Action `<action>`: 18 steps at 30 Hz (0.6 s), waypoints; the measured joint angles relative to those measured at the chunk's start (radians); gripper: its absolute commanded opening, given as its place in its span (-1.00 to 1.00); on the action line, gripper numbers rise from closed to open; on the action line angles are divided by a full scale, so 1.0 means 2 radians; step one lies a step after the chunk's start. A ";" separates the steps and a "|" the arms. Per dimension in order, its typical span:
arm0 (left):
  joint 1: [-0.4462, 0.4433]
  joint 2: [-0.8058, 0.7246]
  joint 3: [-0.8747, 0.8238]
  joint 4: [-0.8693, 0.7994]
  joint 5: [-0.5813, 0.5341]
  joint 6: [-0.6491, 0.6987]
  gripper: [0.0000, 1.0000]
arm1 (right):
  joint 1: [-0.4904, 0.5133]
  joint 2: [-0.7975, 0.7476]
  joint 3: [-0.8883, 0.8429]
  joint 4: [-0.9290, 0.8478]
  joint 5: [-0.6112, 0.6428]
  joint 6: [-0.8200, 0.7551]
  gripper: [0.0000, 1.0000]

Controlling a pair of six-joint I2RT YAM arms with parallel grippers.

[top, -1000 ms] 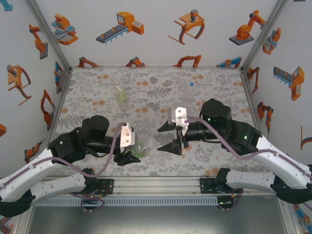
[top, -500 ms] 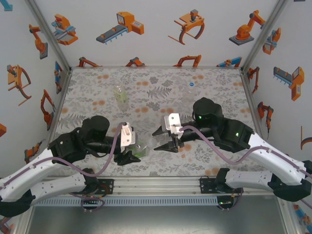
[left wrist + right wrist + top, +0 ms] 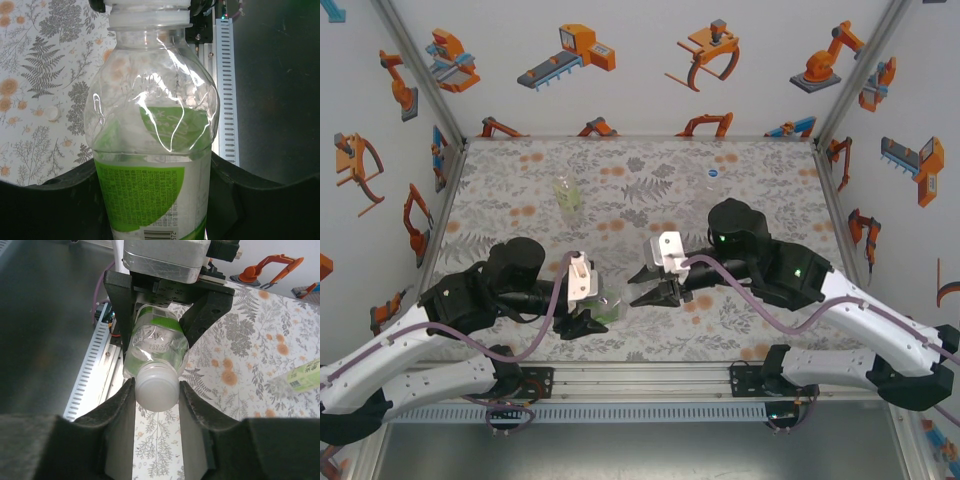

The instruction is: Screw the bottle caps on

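My left gripper (image 3: pixel 588 320) is shut on a clear bottle with a green label (image 3: pixel 610 306), tilted with its neck toward the right arm. In the left wrist view the black fingers (image 3: pixel 260 200) press both sides of the bottle's label (image 3: pixel 150 195). A white cap (image 3: pixel 156 387) sits on the bottle's (image 3: pixel 156 340) neck. My right gripper (image 3: pixel 156 392) is shut on this cap, one pad touching each side. From above, the right gripper (image 3: pixel 646 290) meets the bottle's mouth near the table's front middle.
A yellowish bottle (image 3: pixel 567 193) stands at the back left, also seen as a bottle (image 3: pixel 300 376) in the right wrist view. A colourless bottle with a blue cap (image 3: pixel 713 178) stands at the back right. A small pale cap (image 3: pixel 51 114) lies on the patterned table (image 3: pixel 650 190).
My right gripper moved left to the bottle's mouth and closed its fingers onto the white cap. The left gripper and its bottle stayed put.
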 measured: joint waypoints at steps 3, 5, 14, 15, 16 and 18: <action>0.000 0.000 0.000 0.000 0.000 0.000 -1.00 | 0.000 0.000 0.000 0.001 0.006 0.011 -0.71; 0.000 -0.001 -0.001 0.001 -0.001 -0.001 -1.00 | 0.000 -0.001 -0.002 0.005 0.013 0.031 -0.81; 0.000 -0.003 -0.009 0.009 -0.024 -0.001 -1.00 | 0.000 -0.010 -0.025 0.032 0.095 0.288 -1.00; 0.000 -0.003 -0.009 0.009 -0.028 -0.001 -1.00 | 0.000 -0.010 -0.026 0.032 0.107 0.323 -1.00; 0.000 -0.003 -0.010 0.010 -0.034 0.000 -1.00 | 0.000 -0.010 -0.027 0.031 0.124 0.370 -1.00; 0.000 -0.003 -0.010 0.013 -0.046 0.000 -1.00 | 0.000 -0.010 -0.027 0.025 0.155 0.457 -1.00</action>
